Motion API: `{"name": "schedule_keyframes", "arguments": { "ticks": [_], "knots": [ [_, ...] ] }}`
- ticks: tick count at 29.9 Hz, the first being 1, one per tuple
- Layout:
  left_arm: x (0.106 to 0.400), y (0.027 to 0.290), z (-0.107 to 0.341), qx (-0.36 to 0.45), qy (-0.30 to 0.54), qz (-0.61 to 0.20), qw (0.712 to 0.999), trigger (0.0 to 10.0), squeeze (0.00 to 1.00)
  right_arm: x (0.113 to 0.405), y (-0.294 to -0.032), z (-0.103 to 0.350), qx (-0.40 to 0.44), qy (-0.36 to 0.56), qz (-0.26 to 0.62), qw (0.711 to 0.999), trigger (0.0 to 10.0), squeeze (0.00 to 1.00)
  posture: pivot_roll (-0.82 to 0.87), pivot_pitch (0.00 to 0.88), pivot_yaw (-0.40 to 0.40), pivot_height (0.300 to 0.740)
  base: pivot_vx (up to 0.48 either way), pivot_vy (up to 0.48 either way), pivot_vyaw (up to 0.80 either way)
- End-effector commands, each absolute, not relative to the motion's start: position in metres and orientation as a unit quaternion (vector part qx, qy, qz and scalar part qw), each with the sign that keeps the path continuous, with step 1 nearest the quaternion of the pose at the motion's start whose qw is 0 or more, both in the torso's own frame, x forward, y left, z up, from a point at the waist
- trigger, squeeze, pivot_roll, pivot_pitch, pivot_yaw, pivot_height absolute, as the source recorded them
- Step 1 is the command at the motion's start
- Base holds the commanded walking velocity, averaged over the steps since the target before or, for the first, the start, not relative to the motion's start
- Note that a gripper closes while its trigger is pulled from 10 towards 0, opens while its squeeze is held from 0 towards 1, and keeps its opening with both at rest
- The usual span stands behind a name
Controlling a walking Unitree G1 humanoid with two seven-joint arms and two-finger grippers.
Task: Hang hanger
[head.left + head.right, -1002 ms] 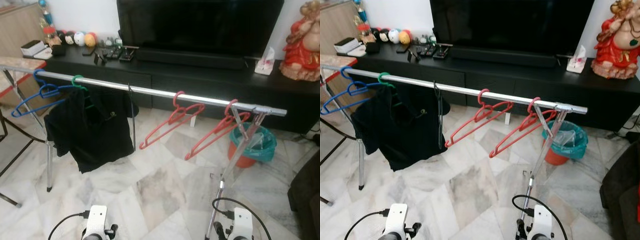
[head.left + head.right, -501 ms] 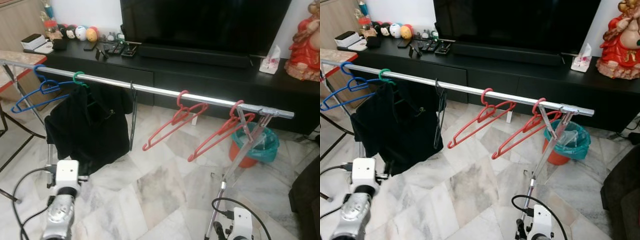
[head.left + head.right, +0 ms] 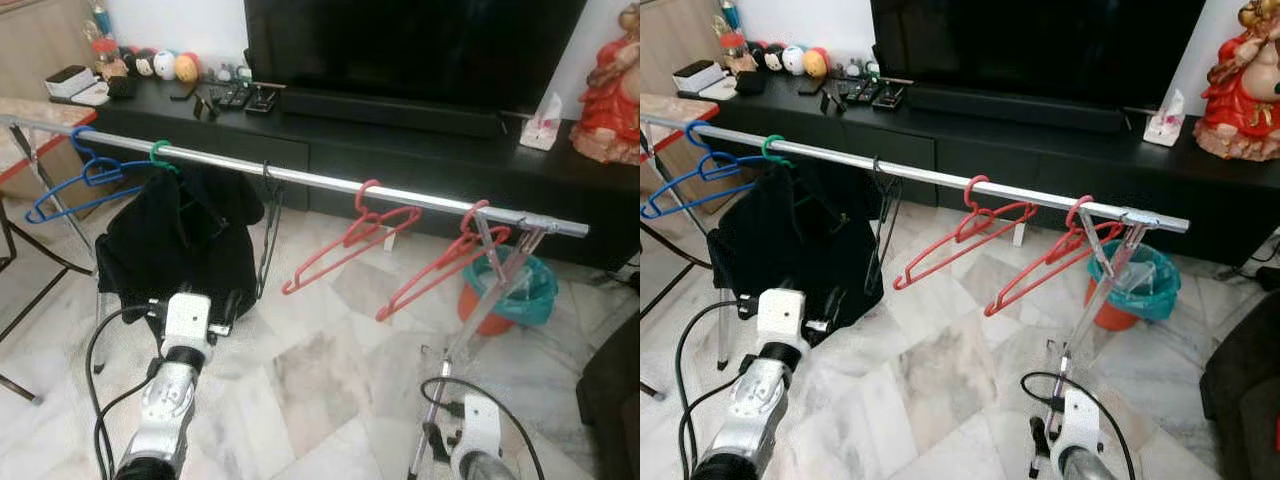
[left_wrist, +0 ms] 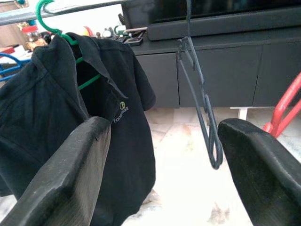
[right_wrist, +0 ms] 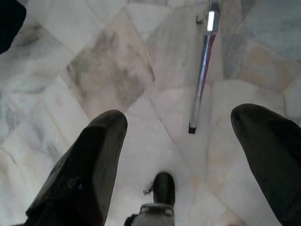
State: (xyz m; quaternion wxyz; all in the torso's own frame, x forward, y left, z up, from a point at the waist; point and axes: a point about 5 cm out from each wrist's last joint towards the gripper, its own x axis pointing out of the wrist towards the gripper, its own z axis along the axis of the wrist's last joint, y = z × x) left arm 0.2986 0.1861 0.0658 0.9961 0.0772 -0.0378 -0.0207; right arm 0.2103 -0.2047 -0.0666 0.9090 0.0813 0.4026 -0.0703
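So the robot's standing in front of the clothes rail [image 3: 310,181], left gripper [image 4: 162,155] raised toward it with its fingers spread wide and nothing between them. Through that gap you can see the thin dark hanger [image 4: 201,101] hooked on the rail, just beside the black polo shirt [image 3: 180,245] on its green hanger [image 3: 158,155]. Two red hangers [image 3: 350,240] sit toward the rail's right end and a blue hanger [image 3: 70,185] is at the left end.

The right gripper [image 5: 181,141] hangs low, also spread open and empty, pointing at the marble floor [image 5: 113,80] and the foot of the rail's leg [image 5: 201,77].

My worry: that dark hanger is skinny wire and hangs edge-on, so the fingers could close on air or snag the shirt fabric instead. A bump could also rock the rail, since the frame looks light.

Hard to tell from the head views how close the gripper really is to the hanger. The rail's left end is cut off.
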Motion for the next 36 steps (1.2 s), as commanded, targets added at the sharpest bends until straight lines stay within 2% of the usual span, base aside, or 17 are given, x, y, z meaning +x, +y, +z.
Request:
{"name": "schedule_keyframes", "arguments": {
  "ticks": [1,13,27,33,36],
  "knots": [
    [0.303,0.183,0.067,0.065,-0.029,-0.025,0.997,10.0,0.00,0.216,-0.207,-0.063,0.094,0.391,-0.086,0.912,10.0,0.00,-0.04,0.000,0.004,0.740,0.000,0.000,0.00],
    [0.328,0.174,0.092,0.053,-0.057,-0.041,0.996,10.0,0.00,0.237,-0.209,-0.049,0.106,0.366,-0.111,0.918,10.0,0.00,-0.08,0.000,0.018,0.740,0.000,0.000,0.00],
    [0.327,0.181,0.098,0.043,-0.072,-0.033,0.996,10.0,0.00,0.240,-0.209,-0.048,0.085,0.379,-0.096,0.916,10.0,0.00,-0.07,0.000,0.022,0.740,0.194,0.000,0.00],
    [0.327,0.180,0.100,0.045,-0.075,-0.040,0.995,10.0,0.00,0.234,-0.212,-0.053,0.031,0.440,-0.084,0.893,10.0,0.00,-0.08,0.000,0.045,0.740,0.247,0.000,0.00],
    [0.328,0.179,0.101,0.044,-0.076,-0.045,0.995,10.0,0.00,0.234,-0.212,-0.054,0.037,0.441,-0.087,0.892,10.0,0.00,-0.09,0.000,0.058,0.740,0.247,0.000,0.00]
  ]
}}
